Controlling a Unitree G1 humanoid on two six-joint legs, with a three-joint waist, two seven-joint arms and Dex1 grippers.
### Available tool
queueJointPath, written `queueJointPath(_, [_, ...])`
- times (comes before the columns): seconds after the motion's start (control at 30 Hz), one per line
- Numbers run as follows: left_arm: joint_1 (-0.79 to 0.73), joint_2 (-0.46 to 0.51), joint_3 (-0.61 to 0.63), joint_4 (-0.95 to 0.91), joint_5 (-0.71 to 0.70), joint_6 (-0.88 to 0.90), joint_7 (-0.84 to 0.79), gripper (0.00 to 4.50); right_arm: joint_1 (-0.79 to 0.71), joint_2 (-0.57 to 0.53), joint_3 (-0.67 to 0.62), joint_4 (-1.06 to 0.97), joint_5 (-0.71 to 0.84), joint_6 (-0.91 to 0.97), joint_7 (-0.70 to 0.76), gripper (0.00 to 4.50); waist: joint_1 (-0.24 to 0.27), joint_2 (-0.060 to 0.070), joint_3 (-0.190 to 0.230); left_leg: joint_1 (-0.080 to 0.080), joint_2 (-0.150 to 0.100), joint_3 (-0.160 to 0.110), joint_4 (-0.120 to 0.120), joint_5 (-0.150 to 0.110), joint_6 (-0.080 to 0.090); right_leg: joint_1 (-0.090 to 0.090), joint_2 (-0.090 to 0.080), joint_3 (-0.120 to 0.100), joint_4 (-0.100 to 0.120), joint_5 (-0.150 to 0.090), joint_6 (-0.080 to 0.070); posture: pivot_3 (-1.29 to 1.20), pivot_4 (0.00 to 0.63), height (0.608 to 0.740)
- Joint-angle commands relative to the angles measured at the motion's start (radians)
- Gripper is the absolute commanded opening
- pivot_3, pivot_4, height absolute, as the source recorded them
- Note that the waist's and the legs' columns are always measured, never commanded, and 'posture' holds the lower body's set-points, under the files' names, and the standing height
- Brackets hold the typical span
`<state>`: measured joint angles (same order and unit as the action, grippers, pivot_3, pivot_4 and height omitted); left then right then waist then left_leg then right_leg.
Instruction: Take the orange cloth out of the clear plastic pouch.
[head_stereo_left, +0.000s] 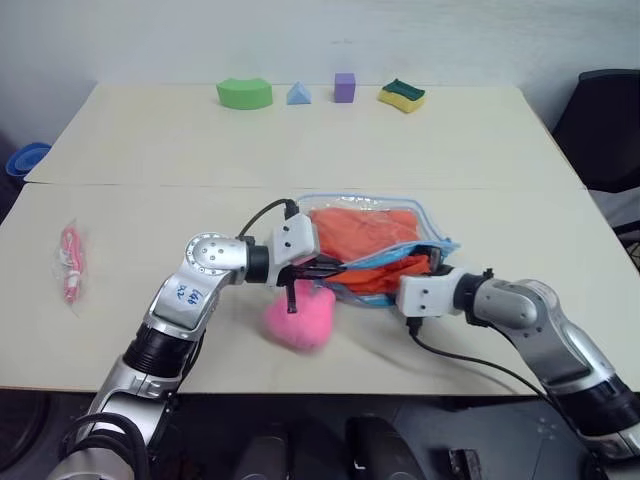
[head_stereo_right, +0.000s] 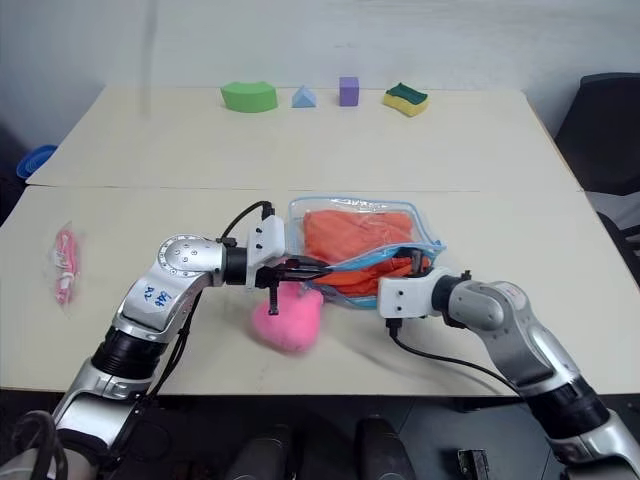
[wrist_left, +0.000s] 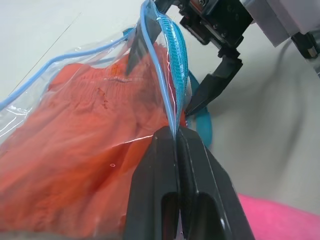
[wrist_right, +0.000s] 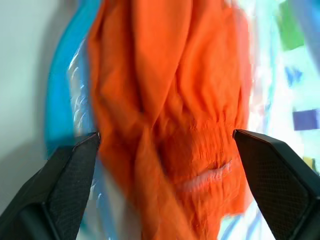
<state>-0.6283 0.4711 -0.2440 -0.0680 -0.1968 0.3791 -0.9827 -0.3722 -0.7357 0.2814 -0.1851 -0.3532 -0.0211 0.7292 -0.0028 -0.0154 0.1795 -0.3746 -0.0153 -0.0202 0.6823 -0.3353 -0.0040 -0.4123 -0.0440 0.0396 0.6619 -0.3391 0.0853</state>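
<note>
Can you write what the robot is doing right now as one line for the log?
left gripper: jaws shut on clear plastic pouch edge | right gripper: jaws open at pouch mouth | bright orange wrinkled cloth: inside pouch

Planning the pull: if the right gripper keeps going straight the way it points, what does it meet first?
Most likely the orange cloth at the pouch mouth; the open right gripper faces it squarely, though its closeness is unclear.

A pale table (head_stereo_left: 150, 180) is carrying a green block (head_stereo_left: 244, 93), a blue pyramid (head_stereo_left: 298, 94), a purple cube (head_stereo_left: 344, 87) and a sponge (head_stereo_left: 401, 96) along its far edge, a slim pink packet (head_stereo_left: 70, 262) at the left, a pink plush lump (head_stereo_left: 300, 317) near the front, and the clear plastic pouch (head_stereo_left: 372, 232) mid-table.
</note>
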Motion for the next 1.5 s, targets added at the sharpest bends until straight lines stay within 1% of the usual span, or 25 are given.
queueJointPath(0.03, [-0.02, -0.007, 0.005, -0.027, -0.008, -0.013, -0.001, 0.0, -0.032, 0.033, 0.049, 0.024, -0.041, -0.027, 0.003, 4.45, 0.0, 0.0, 0.0, 0.0, 0.0, 0.0, 0.0, 0.0, 0.0, 0.0, 0.0, 0.0, 0.0, 0.0, 0.0, 0.0, 0.15, 0.74])
queueJointPath(0.2, [-0.021, -0.015, 0.003, -0.028, -0.007, -0.012, 0.006, 0.0, -0.085, 0.087, 0.118, 0.082, -0.097, -0.058, 0.021, 4.45, -0.004, 0.0, 0.0, 0.001, 0.0, 0.0, 0.0, 0.0, 0.0, 0.0, 0.0, 0.0, 0.0, 0.0, 0.0, 0.0, 0.15, 0.74])
queueJointPath(0.33, [-0.019, -0.018, 0.003, -0.04, -0.009, -0.006, 0.011, 0.0, -0.101, 0.114, 0.143, 0.141, -0.116, -0.072, 0.027, 4.45, -0.008, -0.001, -0.001, 0.002, 0.0, 0.0, 0.0, 0.0, 0.0, 0.001, 0.0, 0.0, 0.001, 0.0, 0.0, 0.0, 0.15, 0.74])
queueJointPath(0.37, [-0.018, -0.018, 0.004, -0.042, -0.01, -0.005, 0.012, 0.0, -0.105, 0.122, 0.147, 0.162, -0.121, -0.073, 0.025, 4.27, -0.011, -0.002, -0.002, 0.003, 0.0, 0.0, 0.0, 0.0, 0.0, 0.001, 0.0, 0.0, 0.001, 0.0, 0.0, 0.0, 0.15, 0.74])
queueJointPath(0.4, [-0.016, -0.018, 0.005, -0.042, -0.01, -0.006, 0.013, 0.0, -0.109, 0.13, 0.15, 0.182, -0.124, -0.074, 0.024, 4.02, -0.012, -0.002, -0.002, 0.004, 0.0, 0.0, 0.0, 0.0, 0.0, 0.003, 0.0, 0.0, 0.001, 0.0, 0.0, 0.0, 0.15, 0.74])
queueJointPath(0.43, [-0.014, -0.017, 0.006, -0.044, -0.01, -0.005, 0.015, 0.0, -0.11, 0.135, 0.15, 0.195, -0.124, -0.075, 0.024, 3.88, -0.016, -0.002, -0.002, 0.004, 0.0, 0.0, 0.0, 0.0, 0.0, 0.003, 0.0, 0.0, 0.001, 0.0, 0.0, 0.0, 0.15, 0.74])
queueJointPath(0.5, [-0.011, -0.017, 0.007, -0.049, -0.01, -0.001, 0.019, 0.0, -0.111, 0.141, 0.146, 0.212, -0.122, -0.076, 0.023, 3.15, -0.023, -0.002, -0.002, 0.005, 0.0, 0.0, 0.0, 0.001, -0.001, 0.004, 0.0, 0.0, 0.001, 0.0, 0.0, 0.0, 0.15, 0.74])
queueJointPath(0.53, [-0.011, -0.017, 0.01, -0.052, -0.012, 0.003, 0.021, 0.0, -0.111, 0.145, 0.142, 0.218, -0.12, -0.075, 0.021, 2.91, -0.024, -0.002, -0.002, 0.005, 0.0, 0.0, 0.0, 0.001, -0.001, 0.004, 0.0, 0.0, 0.001, 0.0, 0.0, 0.0, 0.15, 0.74])
queueJointPath(0.67, [-0.011, -0.02, 0.024, -0.057, -0.025, 0.027, 0.033, 0.0, -0.101, 0.146, 0.135, 0.227, -0.113, -0.073, 0.026, 1.58, -0.025, -0.002, -0.002, 0.005, 0.0, 0.0, 0.0, 0.001, -0.001, 0.003, 0.0, 0.0, 0.002, 0.0, 0.0, 0.0, 0.15, 0.74])
queueJointPath(0.7, [-0.011, -0.023, 0.027, -0.059, -0.028, 0.037, 0.038, 0.0, -0.094, 0.144, 0.135, 0.224, -0.112, -0.073, 0.028, 1.16, -0.024, -0.002, -0.002, 0.005, 0.0, 0.0, 0.0, 0.001, -0.001, 0.003, 0.0, 0.0, 0.002, 0.0, 0.0, 0.0, 0.15, 0.74])
queueJointPath(0.77, [-0.011, -0.032, 0.036, -0.063, -0.04, 0.061, 0.049, 0.0, -0.077, 0.141, 0.134, 0.213, -0.115, -0.068, 0.029, 0.63, -0.024, -0.002, -0.002, 0.005, 0.0, 0.0, 0.0, 0.001, -0.001, 0.003, 0.0, 0.0, 0.002, 0.0, 0.0, 0.0, 0.15, 0.74])
queueJointPath(0.8, [-0.012, -0.039, 0.043, -0.062, -0.048, 0.076, 0.056, 0.0, -0.07, 0.141, 0.134, 0.209, -0.118, -0.066, 0.027, 0.23, -0.024, -0.002, -0.002, 0.005, 0.0, 0.0, 0.0, 0.001, -0.001, 0.003, 0.0, 0.0, 0.002, 0.0, 0.0, 0.0, 0.15, 0.74])
queueJointPath(0.83, [-0.015, -0.048, 0.049, -0.062, -0.055, 0.093, 0.066, 0.0, -0.063, 0.141, 0.133, 0.203, -0.125, -0.066, 0.02, 0.04, -0.024, -0.002, -0.002, 0.005, 0.0, 0.0, 0.0, 0.001, -0.001, 0.003, 0.0, 0.0, 0.002, 0.0, 0.0, 0.0, 0.15, 0.74])
queueJointPath(0.9, [-0.024, -0.076, 0.066, -0.054, -0.074, 0.133, 0.098, 0.0, -0.048, 0.136, 0.133, 0.189, -0.134, -0.071, 0.013, 0.04, -0.023, -0.002, -0.003, 0.005, 0.0, 0.0, 0.0, 0.001, -0.001, 0.003, 0.0, 0.0, 0.002, 0.0, 0.0, 0.0, 0.15, 0.74])
queueJointPath(1.03, [-0.072, -0.168, 0.115, 0.01, -0.101, 0.232, 0.206, 0.0, -0.03, 0.101, 0.149, 0.155, -0.182, -0.142, -0.008, 0.04, -0.014, -0.002, -0.003, 0.004, 0.0, 0.0, 0.001, 0.001, -0.001, 0.004, -0.001, 0.0, 0.002, 0.0, 0.0, 0.0, 0.15, 0.74])
queueJointPath(1.27, [-0.104, -0.196, 0.068, 0.102, -0.035, 0.196, 0.251, 0.0, -0.016, 0.034, 0.11, 0.068, -0.201, -0.282, -0.038, 0.04, -0.001, -0.002, -0.003, 0.004, -0.001, 0.0, 0.0, 0.001, -0.001, 0.003, 0.0, 0.0, 0.001, 0.0, 0.0, 0.0, 0.15, 0.74])
queueJointPath(1.33, [-0.093, -0.156, 0.004, 0.137, 0.052, 0.091, 0.242, 0.0, 0.018, -0.005, 0.062, -0.003, -0.124, -0.305, -0.007, 0.04, 0.001, -0.002, -0.003, 0.003, -0.001, 0.0, 0.0, 0.001, -0.001, 0.002, 0.0, 0.0, 0.001, 0.0, 0.0, 0.0, 0.15, 0.74])
queueJointPath(1.37, [-0.081, -0.127, -0.032, 0.161, 0.105, 0.028, 0.239, 0.0, 0.047, -0.054, 0.027, -0.058, -0.056, -0.337, 0.027, 0.04, 0.003, -0.002, -0.003, 0.003, -0.001, 0.0, 0.0, 0.001, -0.001, 0.002, 0.0, 0.0, 0.0, 0.0, 0.0, 0.0, 0.15, 0.74])
queueJointPath(1.43, [-0.068, -0.096, -0.067, 0.197, 0.158, -0.05, 0.238, 0.0, 0.093, -0.127, -0.021, -0.129, 0.04, -0.384, 0.073, 0.04, 0.004, -0.001, -0.002, 0.003, -0.001, 0.0, -0.001, 0.001, -0.001, 0.002, 0.0, 0.0, -0.001, 0.0, 0.0, 0.0, 0.15, 0.74])
queueJointPath(1.5, [-0.06, -0.084, -0.068, 0.229, 0.178, -0.079, 0.248, 0.0, 0.199, -0.267, -0.105, -0.189, 0.15, -0.469, 0.136, 0.04, 0.004, -0.001, -0.002, 0.003, -0.001, 0.0, -0.001, 0.001, -0.001, 0.003, 0.0, 0.0, -0.001, 0.0, 0.0, 0.0, 0.15, 0.74])
